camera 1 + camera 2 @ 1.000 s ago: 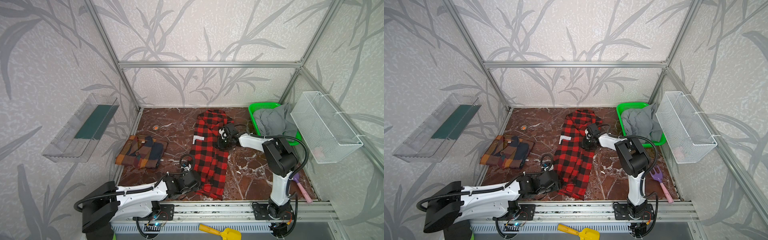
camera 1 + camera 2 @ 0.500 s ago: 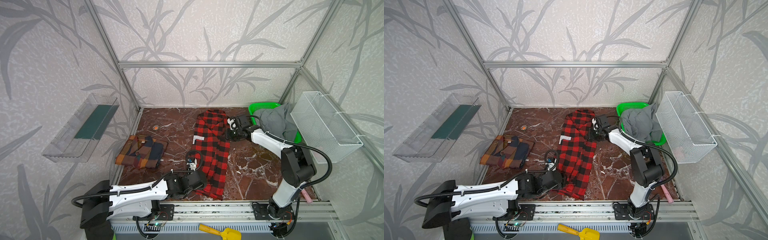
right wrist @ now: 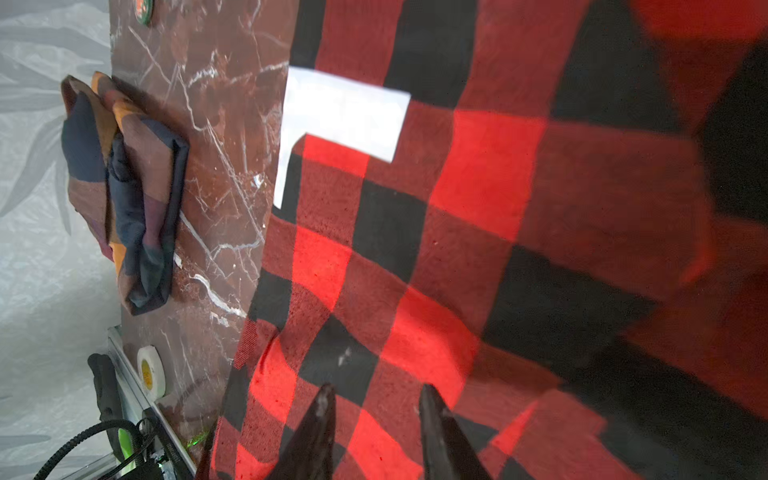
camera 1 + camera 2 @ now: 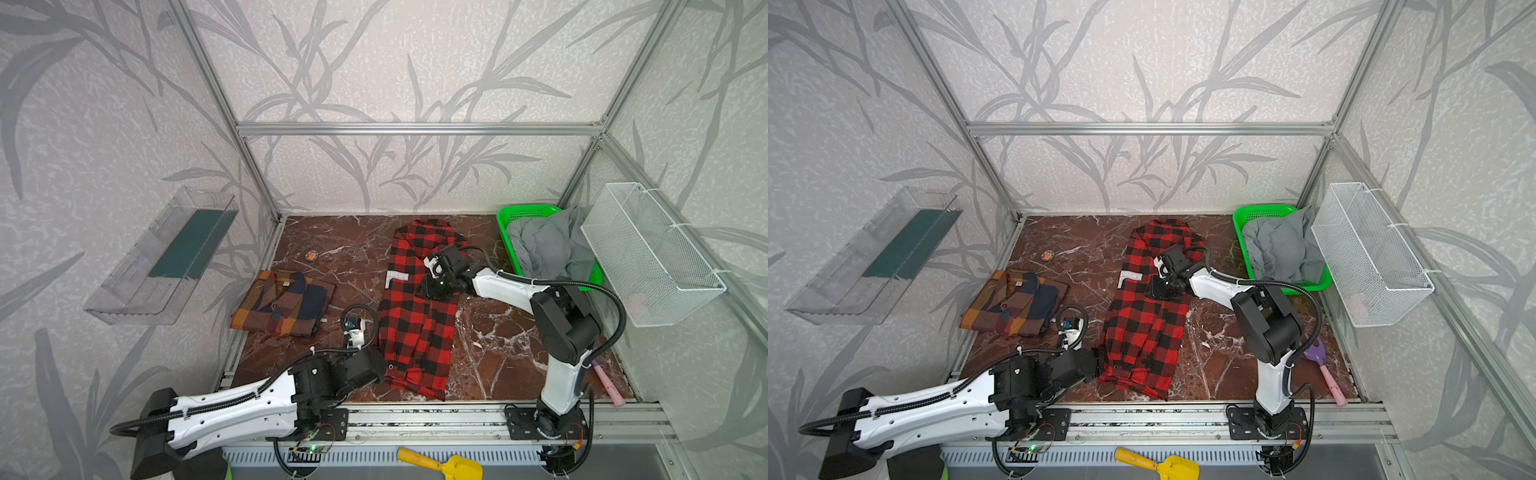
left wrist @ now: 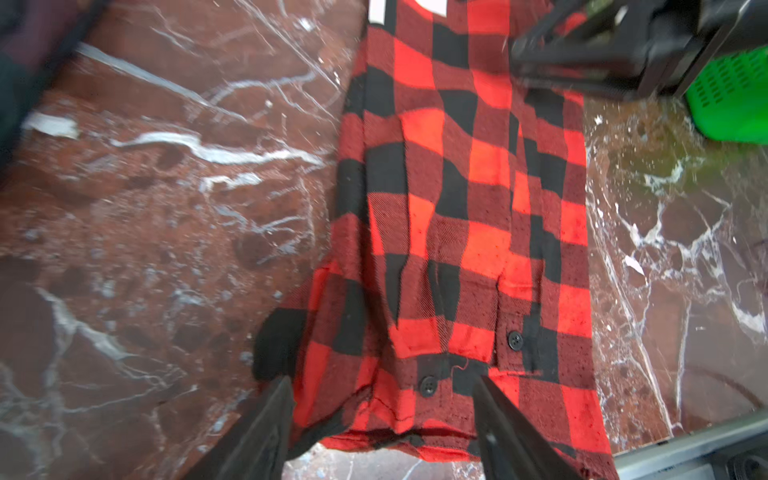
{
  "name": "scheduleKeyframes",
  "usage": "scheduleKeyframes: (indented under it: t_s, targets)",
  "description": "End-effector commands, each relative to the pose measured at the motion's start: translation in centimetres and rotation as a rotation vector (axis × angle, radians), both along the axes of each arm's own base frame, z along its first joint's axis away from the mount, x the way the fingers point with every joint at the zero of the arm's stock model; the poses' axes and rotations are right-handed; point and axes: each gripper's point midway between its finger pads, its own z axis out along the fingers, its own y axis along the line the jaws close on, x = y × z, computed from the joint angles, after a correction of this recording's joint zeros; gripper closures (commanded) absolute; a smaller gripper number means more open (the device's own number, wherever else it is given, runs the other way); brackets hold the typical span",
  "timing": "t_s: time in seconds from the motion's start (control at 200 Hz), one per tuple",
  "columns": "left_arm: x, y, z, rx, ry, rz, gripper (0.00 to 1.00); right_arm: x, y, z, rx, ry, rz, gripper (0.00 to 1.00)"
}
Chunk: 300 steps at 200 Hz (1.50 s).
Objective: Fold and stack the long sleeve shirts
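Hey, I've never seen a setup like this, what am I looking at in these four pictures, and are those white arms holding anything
Two robot arms, each ending in a two-finger gripper. Two pictures look down from overhead; two come from wrist cameras. On the marble table lie a red-and-black shirt spread long, a folded plaid shirt, and a green basket of grey cloth. The left gripper, open, is at the red shirt's near hem; the right gripper, open, is over its middle. Neither holds anything.
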Motion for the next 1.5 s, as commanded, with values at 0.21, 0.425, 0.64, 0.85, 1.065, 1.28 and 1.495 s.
scheduleKeyframes:
  t_s: [0.21,0.425,0.64,0.85,1.065,1.28,1.495]
  targets:
    - [2.2,4.2,1.6,0.136,-0.012,0.166,0.29,-5.5,-0.4,-4.7,-0.093,0.087,0.012,0.66]
    - [4.1,4.2,2.2,0.141,0.021,0.192,0.28,-8.3,-5.4,-7.1,-0.197,0.124,0.027,0.67]
    - [5.9,2.8,2.5,0.148,0.038,0.178,0.27,-9.0,-8.4,-5.8,-0.181,0.111,0.054,0.65]
    - [5.5,-1.3,-0.6,0.06,0.125,0.028,0.23,-9.1,-8.9,0.4,-0.161,-0.02,0.087,0.4]
    - [4.0,-3.2,-3.1,-0.089,0.191,-0.013,0.22,-11.9,-11.8,2.7,-0.2,-0.036,0.057,0.26]
    - [1.4,-4.9,-5.1,-0.211,0.319,-0.075,0.23,-15.8,-15.4,2.2,-0.247,0.009,-0.008,0.22]
    - [-1.6,-5.4,-7.0,-0.289,0.418,-0.103,0.25,-19.2,-16.7,1.7,-0.192,0.075,-0.054,0.22]
